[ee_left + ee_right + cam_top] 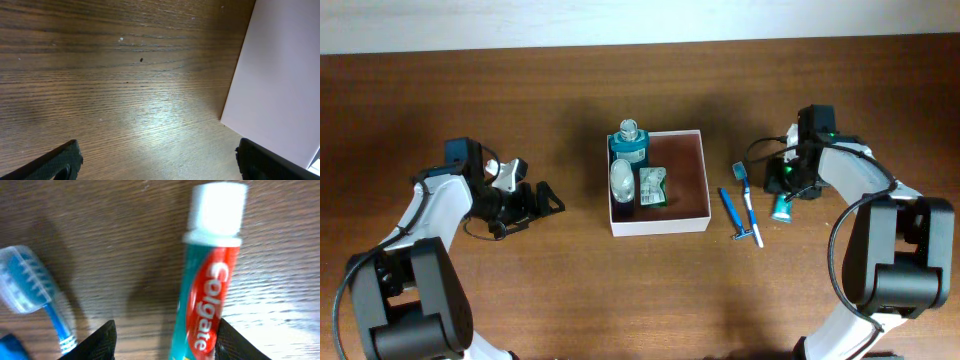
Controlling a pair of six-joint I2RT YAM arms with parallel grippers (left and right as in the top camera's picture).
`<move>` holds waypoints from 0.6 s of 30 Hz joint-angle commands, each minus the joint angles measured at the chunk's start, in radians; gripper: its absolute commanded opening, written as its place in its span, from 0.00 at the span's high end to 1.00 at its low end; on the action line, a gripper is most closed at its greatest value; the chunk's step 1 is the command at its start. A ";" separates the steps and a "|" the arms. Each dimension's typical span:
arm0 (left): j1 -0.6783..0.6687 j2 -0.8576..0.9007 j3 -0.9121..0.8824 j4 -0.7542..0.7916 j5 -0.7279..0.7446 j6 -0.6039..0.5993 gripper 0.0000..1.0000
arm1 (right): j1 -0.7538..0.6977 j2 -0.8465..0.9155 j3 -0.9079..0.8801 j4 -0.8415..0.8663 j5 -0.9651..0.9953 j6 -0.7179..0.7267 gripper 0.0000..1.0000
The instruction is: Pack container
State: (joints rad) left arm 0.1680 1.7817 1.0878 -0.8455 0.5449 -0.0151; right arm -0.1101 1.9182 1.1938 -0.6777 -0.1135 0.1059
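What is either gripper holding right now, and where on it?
Left gripper: nothing. Right gripper: toothpaste tube lies between its fingers; a grip cannot be confirmed.

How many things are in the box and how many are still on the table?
In the box: 3 (mouthwash bottle, clear bottle, green packet)
On the table: 3 (toothbrush, razor, toothpaste)
Total: 6

White square container, table centre, toiletries inside
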 commanded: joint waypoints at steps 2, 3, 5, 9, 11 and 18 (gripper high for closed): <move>0.003 -0.026 -0.006 0.000 0.003 0.012 0.01 | -0.004 0.018 -0.018 -0.006 -0.053 0.034 0.37; 0.003 -0.026 -0.006 0.000 0.003 0.012 0.01 | -0.003 0.018 -0.018 -0.003 -0.001 0.034 0.37; 0.003 -0.026 -0.006 0.000 0.003 0.012 0.01 | -0.004 0.018 -0.018 0.002 0.067 0.034 0.36; 0.003 -0.026 -0.006 0.000 0.003 0.012 0.01 | -0.004 0.018 -0.018 0.012 0.195 0.034 0.36; 0.003 -0.026 -0.006 0.000 0.003 0.012 0.01 | -0.004 0.018 -0.018 0.020 0.220 0.034 0.36; 0.003 -0.026 -0.006 0.000 0.003 0.012 0.01 | -0.003 0.018 -0.018 0.072 0.220 0.004 0.37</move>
State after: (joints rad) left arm 0.1680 1.7817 1.0878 -0.8452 0.5449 -0.0151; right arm -0.1101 1.9209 1.1851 -0.6189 0.0708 0.1280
